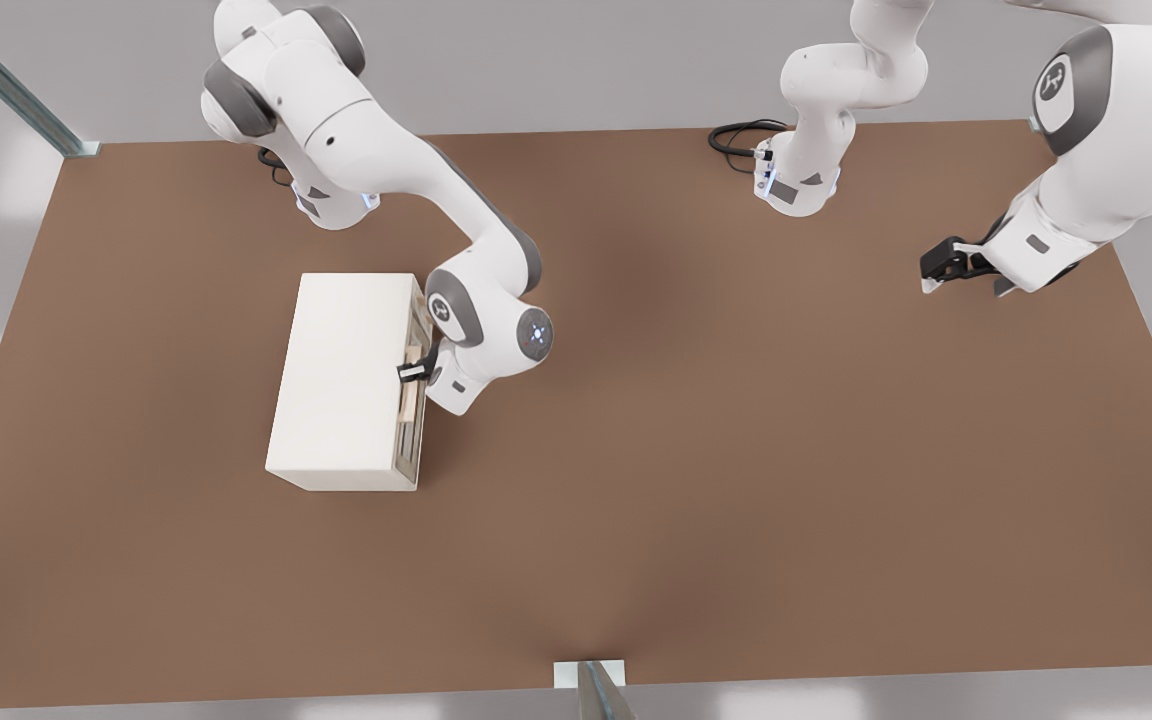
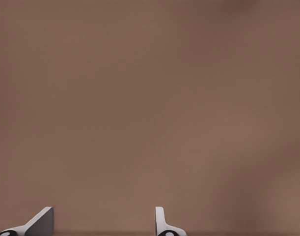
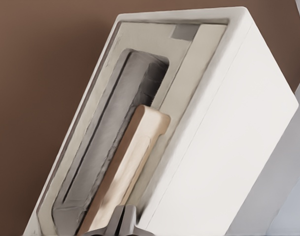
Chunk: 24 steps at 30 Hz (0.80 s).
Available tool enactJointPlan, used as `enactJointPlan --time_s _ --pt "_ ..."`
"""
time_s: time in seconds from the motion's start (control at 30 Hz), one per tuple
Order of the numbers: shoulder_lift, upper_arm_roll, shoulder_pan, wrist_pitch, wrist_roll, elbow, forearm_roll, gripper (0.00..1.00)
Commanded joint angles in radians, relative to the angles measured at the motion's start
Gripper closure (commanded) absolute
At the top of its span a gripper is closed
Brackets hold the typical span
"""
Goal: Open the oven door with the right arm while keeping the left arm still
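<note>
On the brown table (image 1: 736, 450) a cream-white box oven (image 1: 341, 385) sits toward the front view's left, its plain top facing the camera and its narrow front panel turned toward the front view's right. That panel is the oven door (image 1: 415, 395), which lies flush in its frame, shut. In the right wrist view the door (image 3: 140, 98) shows a greyish window (image 3: 110, 147) recessed in the cream surround, with a long pale wooden handle (image 3: 127, 167) running alongside it. The right arm (image 1: 406, 180) reaches down from its base at the far edge of the table and bends so that its wrist sits just beside the door. Its gripper (image 1: 416, 371) is at the handle (image 1: 407, 385), about midway along the door's length. In the right wrist view the dark fingers (image 3: 122, 221) appear pressed close together at the near end of the handle, touching it; whether they are clamped round the bar or merely resting against it cannot be told. The rest of the table around the oven is plain brown surface.
</note>
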Motion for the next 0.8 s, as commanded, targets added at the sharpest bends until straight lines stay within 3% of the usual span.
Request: enactJointPlan --time_s 0.0,0.5,0.53,0.6,0.63,0.7,0.77 --pt "0.003 0.0 -0.002 0.0 0.154 -0.001 -0.001 0.79" --pt "0.017 0.005 0.049 -0.003 0.151 0.1 0.017 0.79" --pt "0.023 0.003 0.04 -0.002 0.128 0.146 0.039 0.79" --pt "0.02 0.0 -0.144 0.004 -0.094 0.27 0.255 0.79" --pt "0.003 0.001 -0.31 0.012 -0.275 0.272 0.425 0.0" --pt "-0.152 -0.003 -0.494 0.006 -0.435 0.175 0.427 0.0" --pt "-0.265 -0.006 -0.569 -0.006 -0.469 0.145 0.439 0.0"
